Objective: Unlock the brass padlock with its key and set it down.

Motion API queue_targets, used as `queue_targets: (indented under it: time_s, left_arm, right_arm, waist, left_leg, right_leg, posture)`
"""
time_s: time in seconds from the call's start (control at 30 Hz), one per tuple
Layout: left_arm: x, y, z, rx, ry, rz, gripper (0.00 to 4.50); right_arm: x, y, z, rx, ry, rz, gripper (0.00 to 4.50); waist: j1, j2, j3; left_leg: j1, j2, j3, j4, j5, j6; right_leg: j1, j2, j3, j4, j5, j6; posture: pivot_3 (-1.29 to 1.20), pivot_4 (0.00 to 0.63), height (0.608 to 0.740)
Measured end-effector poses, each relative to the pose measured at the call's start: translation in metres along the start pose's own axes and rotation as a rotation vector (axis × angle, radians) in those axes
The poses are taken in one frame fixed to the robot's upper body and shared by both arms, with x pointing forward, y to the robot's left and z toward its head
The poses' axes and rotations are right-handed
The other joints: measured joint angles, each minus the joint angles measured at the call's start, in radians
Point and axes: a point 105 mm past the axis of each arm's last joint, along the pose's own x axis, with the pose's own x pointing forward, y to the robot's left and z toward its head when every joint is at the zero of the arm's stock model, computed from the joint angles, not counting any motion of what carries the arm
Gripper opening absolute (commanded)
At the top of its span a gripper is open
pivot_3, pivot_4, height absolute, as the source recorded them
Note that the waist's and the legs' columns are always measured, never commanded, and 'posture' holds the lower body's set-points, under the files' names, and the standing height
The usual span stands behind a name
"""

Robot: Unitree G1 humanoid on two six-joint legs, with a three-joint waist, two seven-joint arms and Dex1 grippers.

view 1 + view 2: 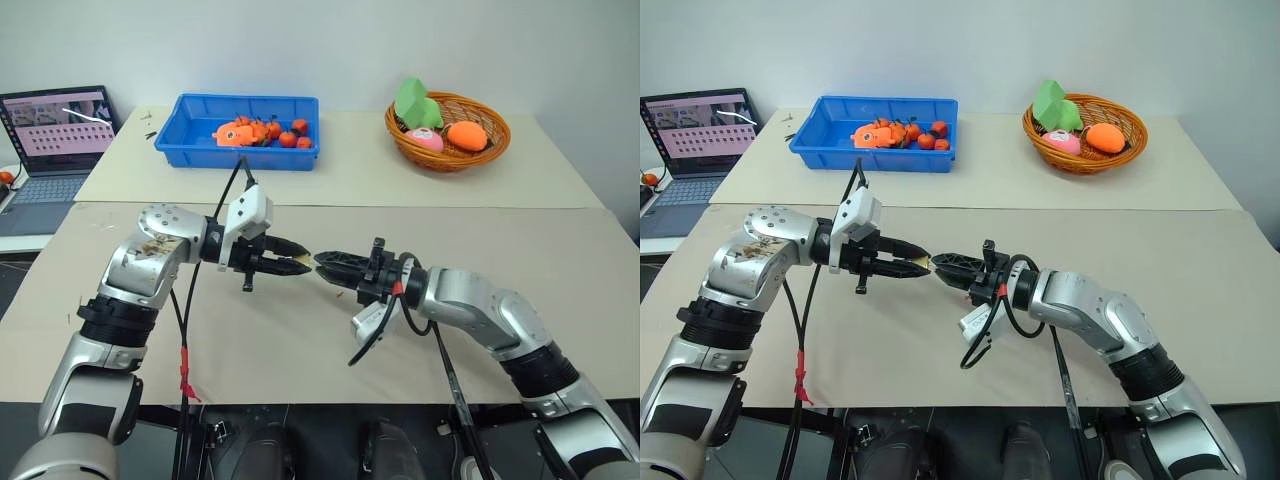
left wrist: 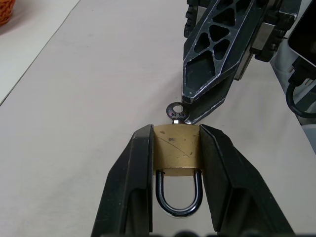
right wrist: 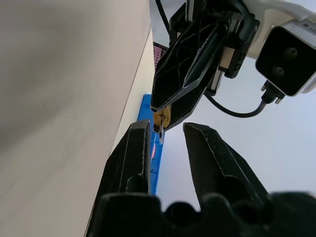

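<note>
left gripper (image 2: 175,163) clamps brass padlock (image 2: 177,148) mid-air over table (image 1: 330,215) | key (image 2: 176,112) seated in padlock, head toward right arm | right gripper (image 3: 165,143) parted, empty, just right of key | key axis runs left-right along both grippers

The brass padlock (image 2: 177,148) has a dull gold metal body with fine scratches, and its shackle is dark, smooth and glossy; the key (image 2: 177,112) is small, silvery metal. The left gripper (image 2: 177,192) has matt black plastic fingers, scuffed pale along the edges. The bench (image 1: 300,330) looks matt and cloth-like; the basket (image 1: 448,135) is woven wicker, the tray (image 1: 240,130) glossy blue plastic.
</note>
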Motion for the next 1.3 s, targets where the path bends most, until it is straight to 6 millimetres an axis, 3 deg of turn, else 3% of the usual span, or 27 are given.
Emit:
queue_targets:
  time_s: [0.47,0.5,0.6,0.63,1.3]
  left_arm:
    - [0.0000,0.0000,0.0000,0.000,0.000,0.000,0.85]
    - [0.0000,0.0000,0.0000,0.000,0.000,0.000,0.85]
    - [-0.0003,0.0001,0.0006,0.001,-0.004,0.001,0.85]
    - [-0.0005,0.0002,0.0008,0.002,-0.004,0.001,0.85]
    - [0.0002,-0.0001,0.0001,0.001,-0.001,-0.001,0.85]
  right_arm:
    - [0.0016,-0.0031,0.0012,0.008,-0.002,-0.012,1.44]
    - [0.0016,-0.0032,0.0012,0.008,-0.003,-0.012,0.94]
    - [0.0015,-0.0013,0.0012,0.007,-0.002,0.005,0.12]
    - [0.0014,-0.0009,0.0011,0.006,-0.002,0.008,0.05]
    - [0.0020,-0.0039,0.0009,0.005,-0.004,-0.002,0.05]
  waist:
    - [0.000,0.000,0.000]
    - [0.000,0.000,0.000]
    - [0.001,0.000,0.000]
    - [0.001,0.000,0.000]
    - [0.000,0.000,0.000]
  left_leg:
    - [0.000,0.000,0.000,0.000,0.000,0.000]
    - [0.000,0.000,0.000,0.000,0.000,0.000]
    - [0.000,0.000,0.000,0.000,0.000,0.000]
    - [0.000,0.000,0.000,0.000,0.000,0.000]
    - [0.000,0.000,0.000,0.000,0.000,0.000]
  right_leg:
    - [0.000,0.000,0.000,0.000,0.000,0.000]
    - [0.000,0.000,0.000,0.000,0.000,0.000]
    - [0.000,0.000,0.000,0.000,0.000,0.000]
    - [0.000,0.000,0.000,0.000,0.000,0.000]
    - [0.000,0.000,0.000,0.000,0.000,0.000]
  posture:
    - [0.00,0.150,0.684]
    - [0.00,0.150,0.684]
    - [0.00,0.150,0.684]
    - [0.00,0.150,0.684]
    - [0.00,0.150,0.684]
